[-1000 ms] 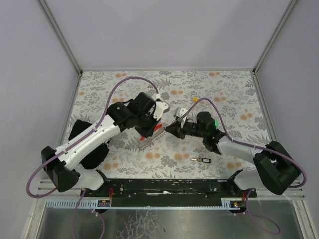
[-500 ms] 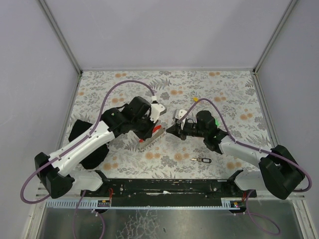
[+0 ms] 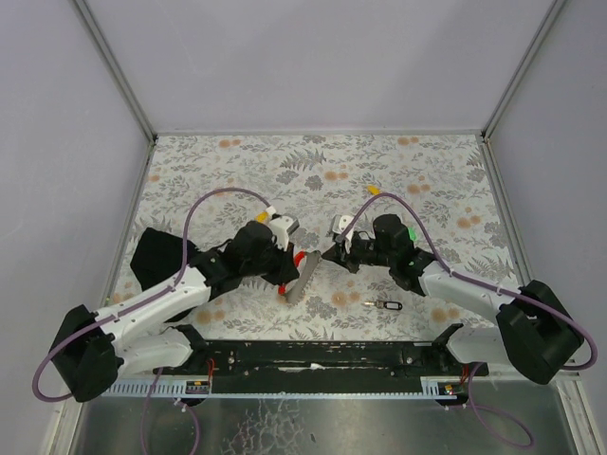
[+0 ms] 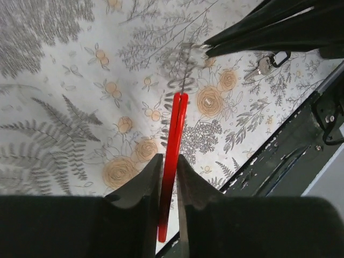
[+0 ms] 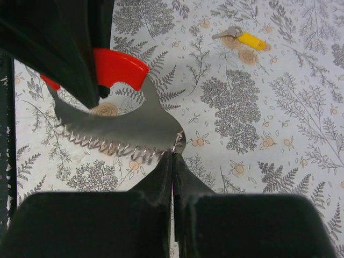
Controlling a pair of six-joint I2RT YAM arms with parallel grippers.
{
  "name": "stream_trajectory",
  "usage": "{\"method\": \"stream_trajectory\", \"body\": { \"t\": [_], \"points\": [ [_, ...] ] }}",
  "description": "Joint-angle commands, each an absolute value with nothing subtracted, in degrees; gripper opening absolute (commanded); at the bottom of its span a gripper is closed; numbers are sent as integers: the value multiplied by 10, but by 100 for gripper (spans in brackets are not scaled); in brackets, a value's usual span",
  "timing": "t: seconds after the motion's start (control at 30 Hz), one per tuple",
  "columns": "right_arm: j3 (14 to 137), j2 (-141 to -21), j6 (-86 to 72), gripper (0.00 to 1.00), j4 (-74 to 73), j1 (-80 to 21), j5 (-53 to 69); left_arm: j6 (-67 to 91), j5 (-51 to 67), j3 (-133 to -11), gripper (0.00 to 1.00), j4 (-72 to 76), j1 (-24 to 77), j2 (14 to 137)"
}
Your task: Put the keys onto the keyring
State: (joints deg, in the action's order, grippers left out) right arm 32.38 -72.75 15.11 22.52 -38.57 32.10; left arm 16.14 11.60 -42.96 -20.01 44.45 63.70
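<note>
While both arms lean toward each other above the flower-patterned table (image 3: 427, 171), the left gripper (image 4: 170, 157) is closed on the keyring (image 5: 126, 123): its two dark fingers (image 4: 141, 183) press from both sides on the red loop (image 5: 119, 65), which passes edge-on straight between them and reaches out ahead of the tips. From this loop the flat grey fan-shaped piece (image 4: 181, 64) continues forward, away from the left gripper, with a thin wire coil (image 5: 107, 146) running along its toothed edge. The right gripper (image 5: 172, 153) comes from the opposite side with its fingers pressed fully together, and their tips touch the pointed end of the grey piece; I cannot tell whether a bit of metal is pinched there or only touched. One black-headed key (image 3: 384, 304) lies flat on the table, apart from the right gripper, behind its tips and nearer to the arm bases. One yellow-headed key (image 5: 244, 37) lies on the table ahead of the right gripper and to the right in its wrist view, well apart from the keyring.
</note>
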Motion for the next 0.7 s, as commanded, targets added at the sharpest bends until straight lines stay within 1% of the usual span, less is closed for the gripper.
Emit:
{"method": "stream_trajectory", "body": {
  "t": [0.0, 0.07, 0.17, 0.2, 0.37, 0.5, 0.67],
  "points": [
    [335, -698, 162, 0, 266, -392, 336, 264, 106, -332, 17, 17, 441, 608],
    [333, -700, 163, 0, 266, -392, 328, 280, 86, -296, 28, 62, 438, 596],
    [333, -706, 165, 0, 266, -392, 320, 296, 79, -252, 35, 121, 429, 582],
    [336, -710, 166, 0, 266, -392, 320, 301, 78, -226, 44, 158, 420, 581],
    [351, -730, 173, 0, 252, -392, 328, 310, 90, -159, 62, 263, 389, 559],
    [362, -748, 176, 0, 245, -392, 336, 311, 107, -105, 67, 371, 361, 535],
    [370, -770, 171, 0, 261, -392, 349, 288, 165, -76, 68, 480, 331, 532]
  ]
}}
